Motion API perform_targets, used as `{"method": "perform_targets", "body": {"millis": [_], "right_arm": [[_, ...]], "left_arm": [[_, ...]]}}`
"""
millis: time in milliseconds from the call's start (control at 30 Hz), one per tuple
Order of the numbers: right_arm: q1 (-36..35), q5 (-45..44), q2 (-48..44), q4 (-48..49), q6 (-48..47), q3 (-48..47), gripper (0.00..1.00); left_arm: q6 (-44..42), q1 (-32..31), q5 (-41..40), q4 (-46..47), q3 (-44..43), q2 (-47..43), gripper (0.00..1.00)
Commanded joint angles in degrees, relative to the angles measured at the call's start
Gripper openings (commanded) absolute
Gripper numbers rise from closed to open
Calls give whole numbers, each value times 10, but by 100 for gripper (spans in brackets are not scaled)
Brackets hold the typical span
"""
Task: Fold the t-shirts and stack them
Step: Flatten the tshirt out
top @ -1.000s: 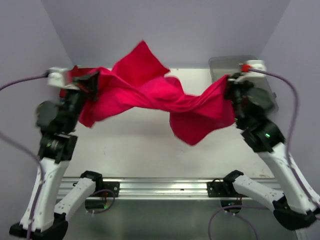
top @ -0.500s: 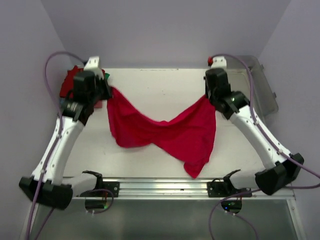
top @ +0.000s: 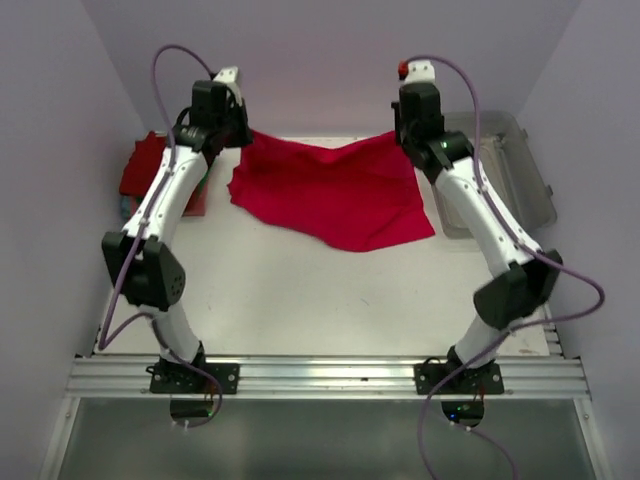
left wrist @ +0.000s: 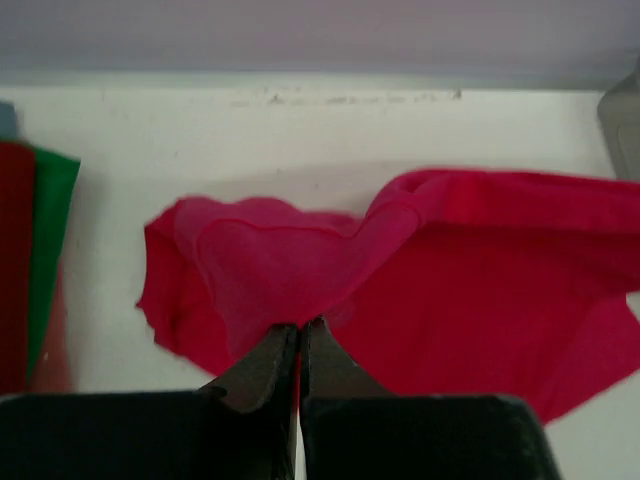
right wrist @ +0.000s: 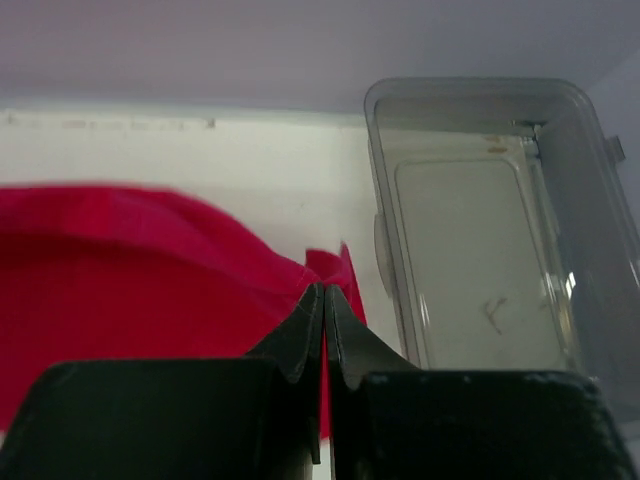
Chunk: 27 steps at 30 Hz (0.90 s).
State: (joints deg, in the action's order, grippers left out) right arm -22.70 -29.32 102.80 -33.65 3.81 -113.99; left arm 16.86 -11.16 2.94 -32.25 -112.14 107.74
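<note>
Top view: high behind the arm bases (top: 195, 378), looking down over the table (top: 300, 290). Wrist views: low, close, facing the back wall (left wrist: 300, 30); all three share the crimson t-shirt (top: 330, 190).

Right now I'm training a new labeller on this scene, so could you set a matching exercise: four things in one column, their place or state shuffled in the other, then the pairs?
Things:
1. crimson-pink cloth t-shirt
2. clear grey plastic bin
3. folded dark red and green t-shirts
4. left gripper

Places or states:
A. far right of the table
B. shut on a fold of cloth
C. stacked at the table's far left
D. spread across the table's far middle

Pairs: 1-D, 2-A, 3-C, 4-B.
</note>
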Motion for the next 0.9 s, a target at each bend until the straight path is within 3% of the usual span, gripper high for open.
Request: {"method": "perform_targets", "body": {"millis": [0, 33, 133, 233, 400, 567, 633, 700, 767, 800, 867], "right_arm": [[-70, -22, -236, 146, -69, 164, 0], [-85, -29, -313, 148, -76, 191, 0], [-151, -60, -419, 120, -69, 284, 0], [-183, -42, -534, 24, -23, 325, 0], [-182, -13, -615, -51, 12, 309, 0], [-182, -47, -564, 11, -4, 337, 0], [-182, -75, -489, 62, -28, 337, 0], [-165, -82, -419, 87, -34, 298, 0], [-114, -32, -306, 87, -25, 214, 0], [-58, 22, -266, 74, 11, 174, 0], [-27, 28, -117, 40, 17, 40, 0]], "left_arm": [[-24, -2, 0, 99, 120, -244, 0], [-29, -3, -2, 99, 173, -321, 0], [-35, -16, -16, 84, 256, -473, 0], [-34, -18, -11, 27, 287, -588, 0], [-25, -18, 10, -32, 268, -643, 0], [-28, -17, 18, 3, 288, -589, 0], [-38, -17, -8, 33, 287, -522, 0], [-46, -17, -27, 49, 268, -458, 0], [-47, -9, -27, 73, 215, -344, 0], [-45, -4, -23, 73, 144, -253, 0], [-46, 4, -17, 46, 40, -149, 0]]}}
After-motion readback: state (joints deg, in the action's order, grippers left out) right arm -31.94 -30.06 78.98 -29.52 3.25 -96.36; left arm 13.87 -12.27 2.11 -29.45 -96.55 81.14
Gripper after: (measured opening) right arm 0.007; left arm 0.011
